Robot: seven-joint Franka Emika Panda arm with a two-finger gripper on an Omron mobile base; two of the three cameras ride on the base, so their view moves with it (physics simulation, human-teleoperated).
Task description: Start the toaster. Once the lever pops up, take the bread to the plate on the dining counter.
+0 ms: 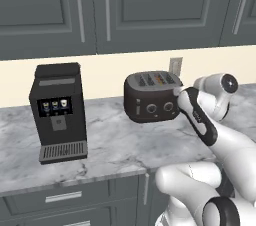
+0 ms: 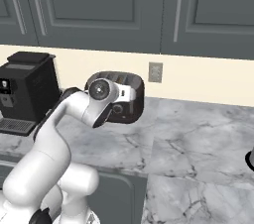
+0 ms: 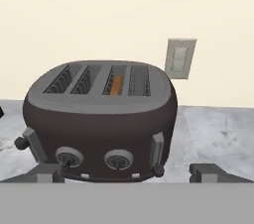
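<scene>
**Open gripper parked in front of toaster, bread down in slot**

Landmark = the toaster [image 1: 151, 96], dark, rounded, on the marble worktop [image 1: 115, 142] against the cream wall.

Left of toaster, well apart: black coffee machine [image 1: 57, 111], boxy, taller, w/ small lit panel on front. Bare marble between the two.

Toaster itself: slots on top, two round knobs [image 3: 69, 157] on front, a lever on each side. In hand view the right lever [image 3: 157, 153] sits low on the body. Bread [image 3: 116, 86] is inside a slot right of centre; only its orange-brown top edge shows, sunk below the rim.

Gripper [image 3: 131, 173]: right at toaster's front, level w/ its upper part. Fingers [image 3: 213, 172] spread wide apart, one toward each side of the toaster, nothing between them, not clamped on anything. Can't tell if they touch the body.

Behind toaster, up and to the right: wall outlet [image 3: 179, 58], pale plate on cream wall.

Above: dark grey cabinets [image 1: 125, 5].
</scene>
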